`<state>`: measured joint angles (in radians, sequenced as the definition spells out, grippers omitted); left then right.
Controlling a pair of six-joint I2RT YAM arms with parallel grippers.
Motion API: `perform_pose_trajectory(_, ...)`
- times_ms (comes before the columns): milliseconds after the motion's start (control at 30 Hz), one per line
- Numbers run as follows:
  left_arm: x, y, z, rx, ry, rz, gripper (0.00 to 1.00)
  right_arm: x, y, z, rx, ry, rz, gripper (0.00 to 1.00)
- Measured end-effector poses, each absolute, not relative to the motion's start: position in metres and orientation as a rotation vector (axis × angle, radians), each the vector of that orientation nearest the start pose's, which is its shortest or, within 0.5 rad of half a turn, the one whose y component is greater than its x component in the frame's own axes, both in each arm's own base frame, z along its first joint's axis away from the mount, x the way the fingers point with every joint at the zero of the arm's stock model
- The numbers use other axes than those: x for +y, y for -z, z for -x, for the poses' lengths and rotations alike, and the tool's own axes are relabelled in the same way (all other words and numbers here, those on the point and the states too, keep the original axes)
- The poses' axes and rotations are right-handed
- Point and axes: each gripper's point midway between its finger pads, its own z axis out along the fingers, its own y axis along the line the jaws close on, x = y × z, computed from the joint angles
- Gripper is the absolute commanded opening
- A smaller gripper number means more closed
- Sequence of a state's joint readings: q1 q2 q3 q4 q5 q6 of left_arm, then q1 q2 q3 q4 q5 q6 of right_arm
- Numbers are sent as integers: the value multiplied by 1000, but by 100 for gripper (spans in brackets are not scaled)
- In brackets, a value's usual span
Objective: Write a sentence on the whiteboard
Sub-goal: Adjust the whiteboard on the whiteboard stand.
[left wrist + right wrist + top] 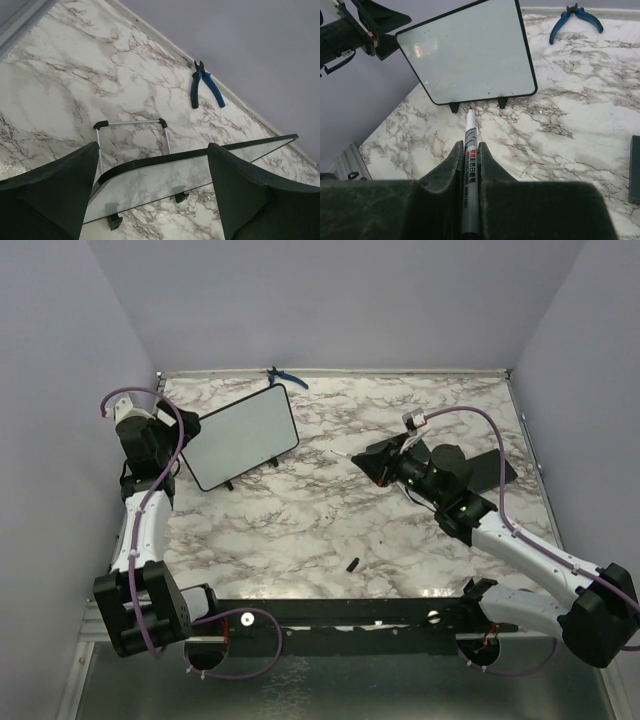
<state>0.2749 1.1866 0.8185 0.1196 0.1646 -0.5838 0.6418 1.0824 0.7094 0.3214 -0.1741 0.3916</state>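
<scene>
- Counted: one whiteboard (pixel 245 435), one marker (pixel 469 127), one pair of blue-handled pliers (pixel 286 376), one flat black pad (pixel 492 468), one small black piece (pixel 352 564) lying alone on the marble table (pixel 300 520), and two arms.
- The whiteboard is a small rectangle with a thin black frame and rounded corners. It stands tilted on two small black feet, and a thin wire stand (pixel 131 122) is behind it.
- Its surface is plain pale grey-white, with only a few faint specks near the lower edge.
- It stands in the far left part of the table, near the back wall. The pliers lie behind it, at the back edge.
- The left gripper (pixel 188 428) is just at the left end of the board, and the arm rises steeply from its base. In the left wrist view the two fingers stand wide apart, and the top edge of the board runs across between them. I cannot tell if they touch it.
- The right gripper (pixel 469 150) is over the right middle of the table, beside the black pad, with the arm stretched forward and to the left. Its jaws are closed on the marker.
- The marker is uncapped. Its tip points at the lower edge of the board, near the feet, but stays apart from it.
</scene>
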Motion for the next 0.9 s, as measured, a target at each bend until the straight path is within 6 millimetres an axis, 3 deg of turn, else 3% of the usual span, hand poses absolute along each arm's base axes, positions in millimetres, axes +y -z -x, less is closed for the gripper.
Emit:
perform_pose_trajectory(433,52,-220,-407,1745,424,618,75,277,-253,-284,1688,-932,366,0)
perform_pose_trajectory(900,40,-220,-419,1764,484,494,75,284,-245,-281,1708,-941,385,0)
